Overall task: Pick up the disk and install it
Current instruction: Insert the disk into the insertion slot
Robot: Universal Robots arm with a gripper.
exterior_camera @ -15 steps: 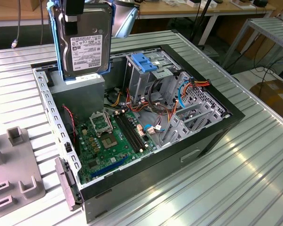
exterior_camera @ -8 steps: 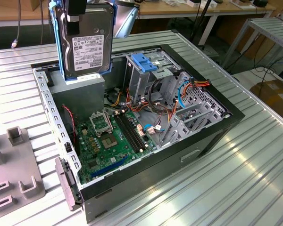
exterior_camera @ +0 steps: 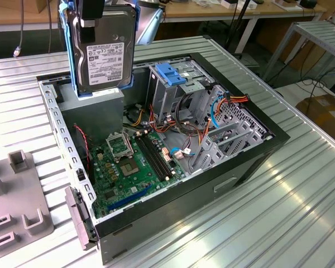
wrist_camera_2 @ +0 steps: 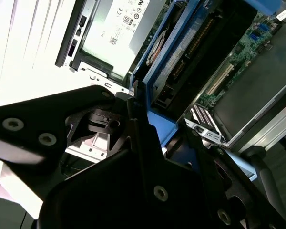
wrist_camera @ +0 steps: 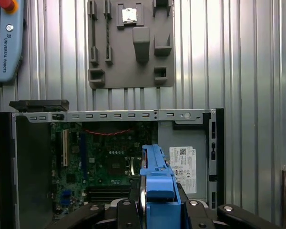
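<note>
We count one disk (exterior_camera: 103, 56), clamped by one claw (exterior_camera: 92, 17) that is closed on its upper end. In the exterior view the disk stands upright with its long axis vertical. Its dark metal face, with a white printed label, is turned toward the camera. A blue plastic carrier frames the flat rectangular body, and in the first wrist view we see that carrier edge-on (wrist_camera: 157, 186).

The disk hangs over one grey metal box (exterior_camera: 100, 106) in the far corner of the case, on the exterior view's left. We cannot tell whether its lower edge touches the box.

One open computer case (exterior_camera: 251, 162) with black sheet-metal walls lies on its side. It holds one green motherboard (exterior_camera: 134, 167) and one drive cage topped by a ridged blue handle (exterior_camera: 173, 72). Bundles of coloured cables run between them.

The case rests on a ribbed aluminium table (exterior_camera: 268, 223). One grey moulded fixture plate (exterior_camera: 17, 212) lies beside the case, on the exterior view's left.
</note>
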